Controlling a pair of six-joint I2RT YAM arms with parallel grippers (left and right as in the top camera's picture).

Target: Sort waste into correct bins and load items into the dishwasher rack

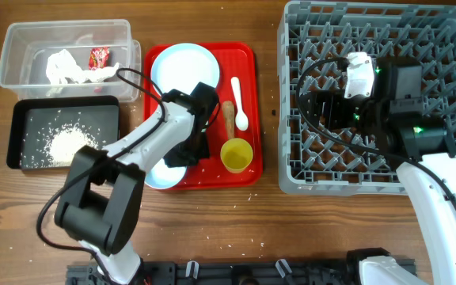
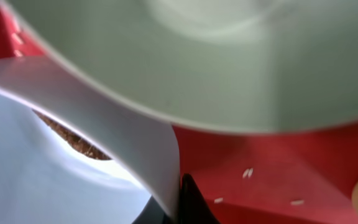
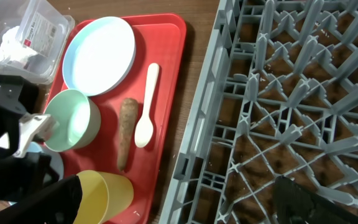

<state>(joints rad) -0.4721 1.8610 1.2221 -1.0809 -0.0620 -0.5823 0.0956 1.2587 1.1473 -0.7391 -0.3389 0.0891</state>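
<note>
One pale blue bowl (image 1: 158,176), round and of plastic, sits at the 7 o'clock corner of the flat red serving tray (image 1: 248,59), partly over the tray's edge. The left gripper (image 2: 174,211) is clenched, and in its wrist view the thin wall of this bowl runs straight into the jaws, so I judge it is pinching the rim at about 1 o'clock of the bowl. Just beside it, touching or nearly so, stands a mint green round bowl (image 3: 73,121); I cannot tell if the rims overlap.

Going outward, the pale blue round plate (image 1: 182,70) lies at 12 o'clock on the tray. The white plastic spoon (image 1: 239,103) and the brown stick-shaped food piece (image 1: 228,117) lie at 3 o'clock, and the small yellow cup (image 1: 236,155) stands at 5 o'clock. The big grey plastic dishwasher rack (image 1: 291,95) is at 3 o'clock of the tray. Above it the right gripper (image 1: 317,107) hangs with jaws wide and nothing in them.

I think the risks are these. A pinch on such a thin rim may slip, so the pale blue bowl could swing or drop. If it lifts carelessly, it may drag or tip the mint bowl. The way to the rack passes above the cup, and the right arm already occupies the space over the rack.
</note>
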